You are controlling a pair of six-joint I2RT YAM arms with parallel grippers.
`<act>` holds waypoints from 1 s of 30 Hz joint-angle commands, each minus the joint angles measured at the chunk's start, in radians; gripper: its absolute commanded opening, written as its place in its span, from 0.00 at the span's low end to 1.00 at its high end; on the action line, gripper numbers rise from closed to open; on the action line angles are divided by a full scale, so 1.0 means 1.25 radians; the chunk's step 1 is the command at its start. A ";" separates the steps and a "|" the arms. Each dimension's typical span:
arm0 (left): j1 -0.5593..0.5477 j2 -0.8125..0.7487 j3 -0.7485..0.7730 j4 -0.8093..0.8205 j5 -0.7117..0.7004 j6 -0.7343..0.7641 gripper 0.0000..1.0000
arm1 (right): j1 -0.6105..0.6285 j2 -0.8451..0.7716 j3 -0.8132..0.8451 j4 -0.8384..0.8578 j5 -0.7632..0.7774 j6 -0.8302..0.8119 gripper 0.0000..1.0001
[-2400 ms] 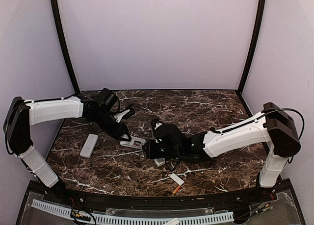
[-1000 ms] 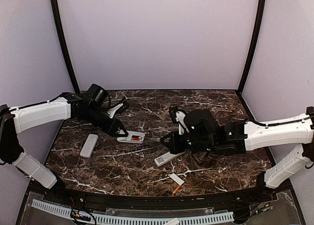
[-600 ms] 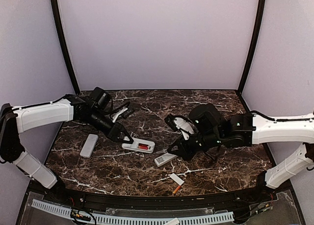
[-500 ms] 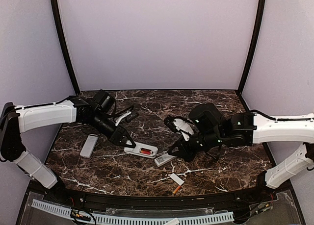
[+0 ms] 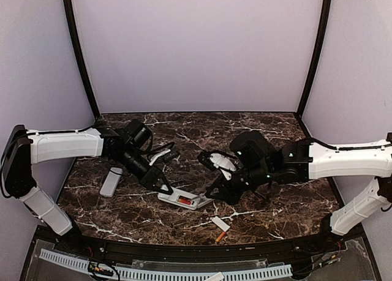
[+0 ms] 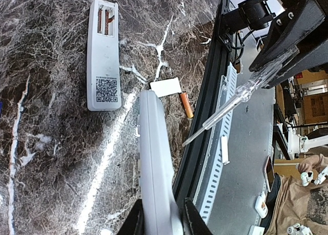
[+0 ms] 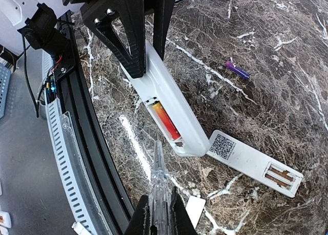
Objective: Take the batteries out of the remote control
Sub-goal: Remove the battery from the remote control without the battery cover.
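Left end effector [image 5: 163, 184] is clamped on one end of a white remote [image 5: 184, 199]; right end effector [image 7: 158, 205] is closed tight on a clear plastic stick [image 7: 156, 163].

A red-orange battery [image 7: 165, 121] sits in the remote's open bay. It shows from the right wrist and from above, while the left wrist view sees the remote's plain back. The stick's tip is at the battery's 6 o'clock; contact is unclear. A second remote [image 7: 253, 163], its bay empty, is mostly hidden from above. On the table [image 5: 257, 128], an orange battery [image 6: 186, 104] lies beside a white cover [image 6: 166, 86], at 5 o'clock from the held remote. A purple battery [image 7: 237, 70] lies apart.
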 commanded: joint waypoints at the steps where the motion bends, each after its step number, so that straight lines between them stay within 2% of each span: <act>1: -0.003 0.004 -0.002 -0.018 0.013 0.021 0.00 | 0.000 0.020 0.029 0.030 0.003 -0.039 0.00; 11: -0.003 0.013 -0.002 -0.019 0.014 0.020 0.00 | 0.024 0.049 0.035 0.053 0.098 -0.088 0.00; 22: -0.003 0.018 -0.002 -0.018 0.006 0.016 0.00 | 0.031 0.072 0.036 0.079 0.087 -0.098 0.00; 30: -0.003 0.025 0.008 -0.025 -0.062 0.010 0.00 | 0.035 0.051 0.027 0.078 0.056 -0.075 0.00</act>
